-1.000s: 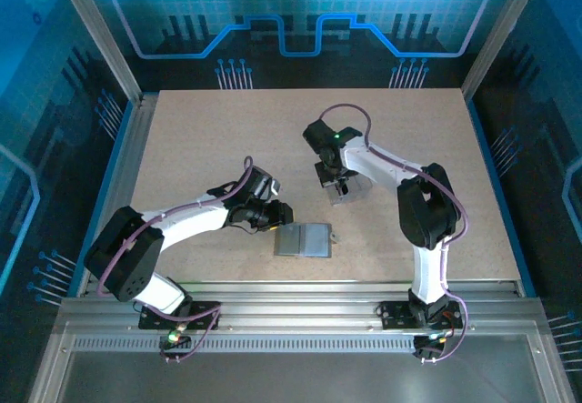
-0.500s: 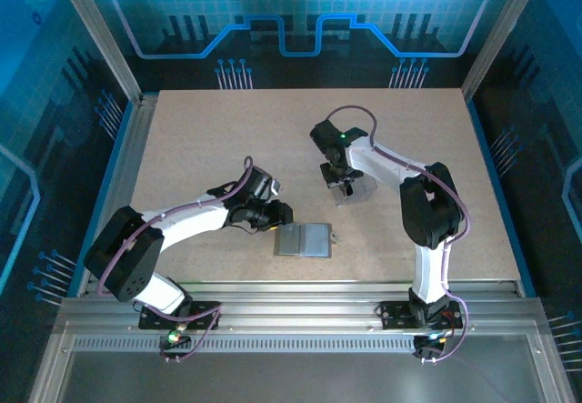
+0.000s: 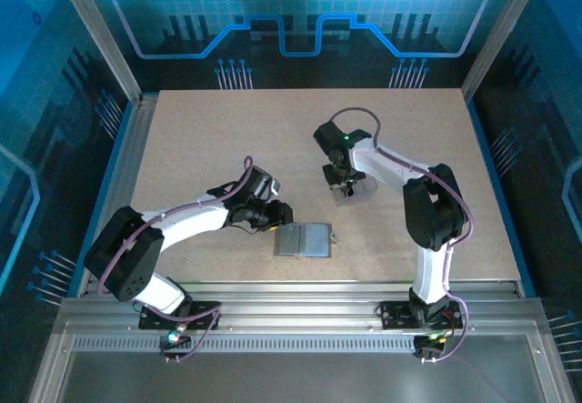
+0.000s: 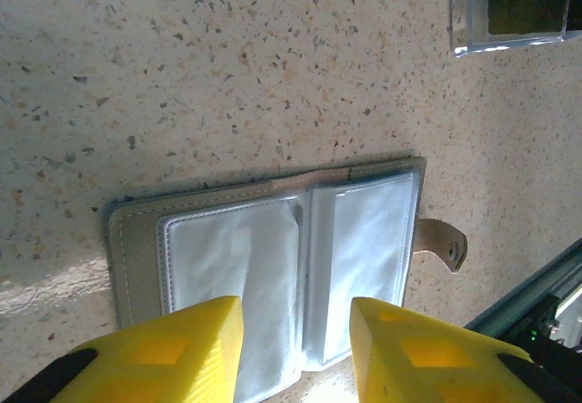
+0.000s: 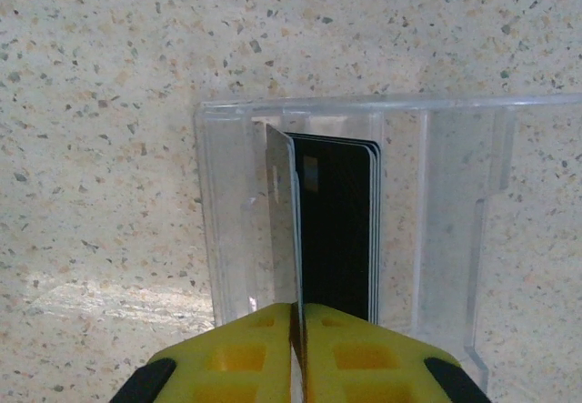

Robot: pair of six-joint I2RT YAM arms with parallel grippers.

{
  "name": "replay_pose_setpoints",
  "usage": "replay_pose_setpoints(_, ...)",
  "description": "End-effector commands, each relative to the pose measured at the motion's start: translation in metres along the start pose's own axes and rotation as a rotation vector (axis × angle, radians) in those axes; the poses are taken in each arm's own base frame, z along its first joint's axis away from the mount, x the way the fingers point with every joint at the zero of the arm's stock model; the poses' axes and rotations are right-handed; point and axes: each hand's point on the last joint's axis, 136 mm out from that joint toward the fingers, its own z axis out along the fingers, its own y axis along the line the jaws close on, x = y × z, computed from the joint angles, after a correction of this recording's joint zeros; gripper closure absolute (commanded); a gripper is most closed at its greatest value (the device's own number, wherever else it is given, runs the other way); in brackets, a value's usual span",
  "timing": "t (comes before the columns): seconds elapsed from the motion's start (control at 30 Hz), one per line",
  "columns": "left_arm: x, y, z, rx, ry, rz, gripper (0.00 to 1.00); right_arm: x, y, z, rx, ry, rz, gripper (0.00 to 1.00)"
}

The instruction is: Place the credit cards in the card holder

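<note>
The card holder (image 3: 305,239) lies open near the table's front edge, its two clear-sleeved panels (image 4: 273,248) facing up. My left gripper (image 3: 278,216) (image 4: 296,330) is at its left end, open, both yellow fingers by the left panel's back corner. My right gripper (image 3: 341,183) (image 5: 298,317) is shut on one credit card (image 5: 284,212), held edge-on above a clear plastic box (image 5: 446,230). A stack of black credit cards (image 5: 336,230) lies inside that box, just right of the held card.
The clear box (image 3: 351,190) (image 4: 514,7) sits behind and to the right of the card holder. A tan strap tab (image 4: 441,244) sticks out of the holder's right edge. The metal rail (image 3: 291,298) runs along the table's front.
The right gripper has shifted slightly to the right over the clear box with the card in its jaws. The left arm and the card holder have not moved.
</note>
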Motion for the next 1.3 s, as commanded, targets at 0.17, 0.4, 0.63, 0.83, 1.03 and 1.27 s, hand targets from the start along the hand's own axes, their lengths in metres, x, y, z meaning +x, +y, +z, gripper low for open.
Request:
replay_pose_setpoints(0.17, 0.002, 0.005, 0.003, -0.011, 0.008, -0.009, 0.63, 0.010, -0.005, -0.008, -0.012, 0.018, 0.010, 0.86)
replay_pose_setpoints(0.4, 0.003, 0.006, 0.004, -0.012, 0.012, -0.010, 0.63, 0.014, -0.005, -0.005, -0.012, 0.024, 0.014, 0.83)
replay_pose_setpoints(0.63, 0.002, 0.006, 0.004, -0.011, 0.010, -0.010, 0.63, 0.014, -0.006, -0.008, -0.012, 0.019, 0.015, 0.94)
replay_pose_setpoints(0.83, 0.002, 0.006, 0.004, -0.010, 0.012, -0.009, 0.63, 0.012, -0.007, -0.011, -0.009, 0.012, 0.009, 1.00)
replay_pose_setpoints(1.03, 0.002, 0.004, 0.004, -0.003, 0.014, -0.008, 0.63, 0.008, -0.004, -0.016, -0.050, 0.005, 0.010, 1.00)
replay_pose_setpoints(1.27, -0.008, -0.006, -0.004, 0.042, 0.005, -0.013, 0.63, 0.008, 0.015, -0.013, -0.269, 0.011, 0.066, 1.00)
